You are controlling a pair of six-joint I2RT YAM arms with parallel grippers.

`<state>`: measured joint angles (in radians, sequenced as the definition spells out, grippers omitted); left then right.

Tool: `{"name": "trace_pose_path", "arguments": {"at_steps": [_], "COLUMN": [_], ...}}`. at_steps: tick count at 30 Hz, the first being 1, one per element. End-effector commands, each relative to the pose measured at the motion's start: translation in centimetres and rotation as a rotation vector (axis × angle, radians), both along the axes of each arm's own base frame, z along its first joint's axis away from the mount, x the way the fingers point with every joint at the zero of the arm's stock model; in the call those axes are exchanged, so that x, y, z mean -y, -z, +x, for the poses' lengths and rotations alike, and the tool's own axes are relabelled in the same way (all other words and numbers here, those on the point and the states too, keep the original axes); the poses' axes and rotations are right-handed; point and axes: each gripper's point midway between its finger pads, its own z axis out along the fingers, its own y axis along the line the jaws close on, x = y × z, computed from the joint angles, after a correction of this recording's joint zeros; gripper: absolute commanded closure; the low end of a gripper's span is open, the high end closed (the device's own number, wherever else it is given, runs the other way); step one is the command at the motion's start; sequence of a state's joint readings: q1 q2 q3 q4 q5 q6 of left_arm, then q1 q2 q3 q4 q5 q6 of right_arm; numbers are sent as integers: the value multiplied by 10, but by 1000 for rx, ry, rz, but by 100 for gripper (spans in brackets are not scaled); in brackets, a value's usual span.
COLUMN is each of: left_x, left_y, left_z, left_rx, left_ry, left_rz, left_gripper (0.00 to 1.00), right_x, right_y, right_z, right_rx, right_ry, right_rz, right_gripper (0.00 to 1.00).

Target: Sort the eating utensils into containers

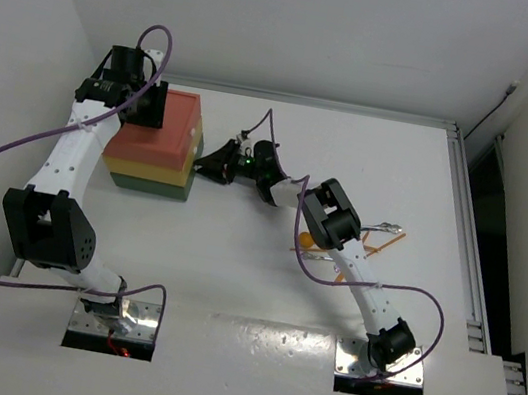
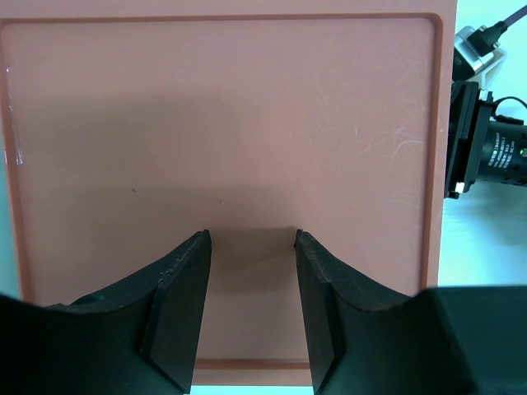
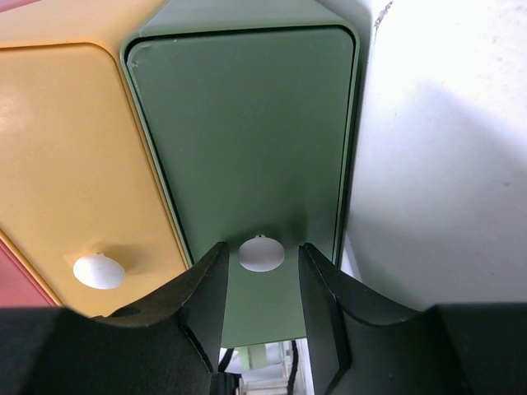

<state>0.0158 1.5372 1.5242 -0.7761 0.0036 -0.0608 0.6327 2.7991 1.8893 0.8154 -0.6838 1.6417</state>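
The drawer block (image 1: 156, 144) stands at the back left, with a red-orange top, a yellow middle and a dark green bottom. My left gripper (image 1: 153, 106) is open over its red-orange top (image 2: 222, 123), fingertips close to that surface. My right gripper (image 1: 207, 163) faces the block's right side. In the right wrist view it (image 3: 262, 247) is open, with the green drawer's (image 3: 247, 123) white knob (image 3: 262, 253) between its fingertips, not gripped. The yellow drawer (image 3: 66, 164) has its own white knob (image 3: 99, 270). Orange utensils (image 1: 378, 242) and a silver spoon (image 1: 388, 227) lie by the right arm, partly hidden.
The right arm (image 1: 340, 231) stretches across the table's middle over the utensils. Its wrist camera (image 2: 486, 148) shows beside the block in the left wrist view. A wall runs close behind and left of the block.
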Motion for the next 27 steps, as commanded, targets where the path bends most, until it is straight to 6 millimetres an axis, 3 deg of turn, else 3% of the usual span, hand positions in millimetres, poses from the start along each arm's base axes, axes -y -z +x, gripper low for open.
{"name": "trace_pose_path", "arguments": {"at_steps": [1, 8, 10, 13, 16, 19, 21, 22, 27], "left_x": [2, 2, 2, -1, -1, -5, -4, -4, -4], "left_y": [57, 60, 60, 64, 66, 65, 69, 72, 72], "left_z": [-34, -33, -33, -36, -35, -33, -35, -35, -35], "left_rx": [-237, -246, -246, -257, -256, -246, -255, -264, -264], "left_ry": [9, 9, 9, 0, 0, -9, -9, -9, -9], "left_rz": [-24, -24, -24, -26, -26, -27, -27, -27, -27], "left_gripper": [48, 48, 48, 48, 48, 48, 48, 48, 48], "right_x": [-8, -12, -12, -12, -12, -9, -8, 0, 9], "right_y": [25, 26, 26, 26, 26, 31, 21, 30, 17], "right_z": [-14, -21, -21, -21, -21, -26, -30, -27, -28], "right_rx": [-54, -62, -62, -62, -71, -88, -80, -100, -73], "right_ry": [-28, -46, -47, -47, -46, -55, -65, -53, -45], "right_rz": [-36, -40, -40, -40, -39, -38, -30, -44, -48], "right_gripper": [59, 61, 66, 86, 97, 100, 100, 100, 100]}}
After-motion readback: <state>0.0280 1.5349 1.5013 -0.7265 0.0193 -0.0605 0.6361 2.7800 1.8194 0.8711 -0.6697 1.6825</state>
